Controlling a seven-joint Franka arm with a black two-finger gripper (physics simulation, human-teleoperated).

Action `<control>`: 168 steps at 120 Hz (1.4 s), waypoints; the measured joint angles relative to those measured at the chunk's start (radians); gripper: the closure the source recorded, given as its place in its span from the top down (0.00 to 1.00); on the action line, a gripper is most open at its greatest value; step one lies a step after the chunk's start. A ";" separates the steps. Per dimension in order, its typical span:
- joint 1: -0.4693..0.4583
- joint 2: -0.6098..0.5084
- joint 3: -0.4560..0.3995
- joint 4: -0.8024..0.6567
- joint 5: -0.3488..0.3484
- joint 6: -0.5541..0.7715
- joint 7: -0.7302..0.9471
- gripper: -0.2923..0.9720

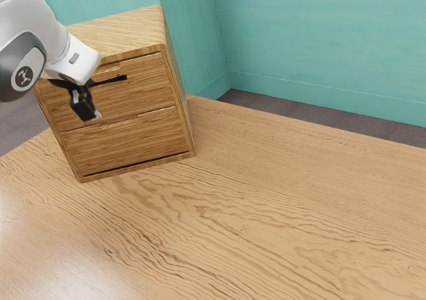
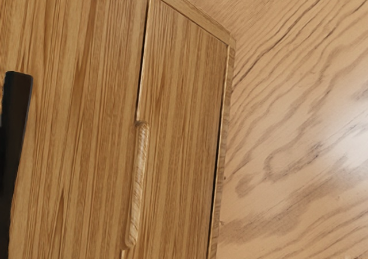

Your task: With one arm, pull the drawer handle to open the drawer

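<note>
The cabinet front blocks the way just ahead of the gripper, its black handle apparently alongside; open tabletop spreads below and behind it.

— The arm runs out past the exterior view's upper left corner.
— And the claw covers part of the black handle; its grip can't be judged.
— In the wrist view, the black handle is cut by the picture's edge, the wooden handle isn't.
</note>
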 joint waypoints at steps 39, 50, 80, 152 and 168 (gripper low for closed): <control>-0.018 0.023 0.021 -0.004 0.028 0.092 0.144 0.77; -0.014 0.026 0.023 -0.012 0.029 0.108 0.171 0.77; -0.007 0.058 0.044 -0.003 0.029 0.141 0.230 0.77; -0.001 0.150 0.057 0.067 -0.022 0.170 0.302 0.77; 0.007 0.147 0.064 0.066 -0.033 0.174 0.310 0.77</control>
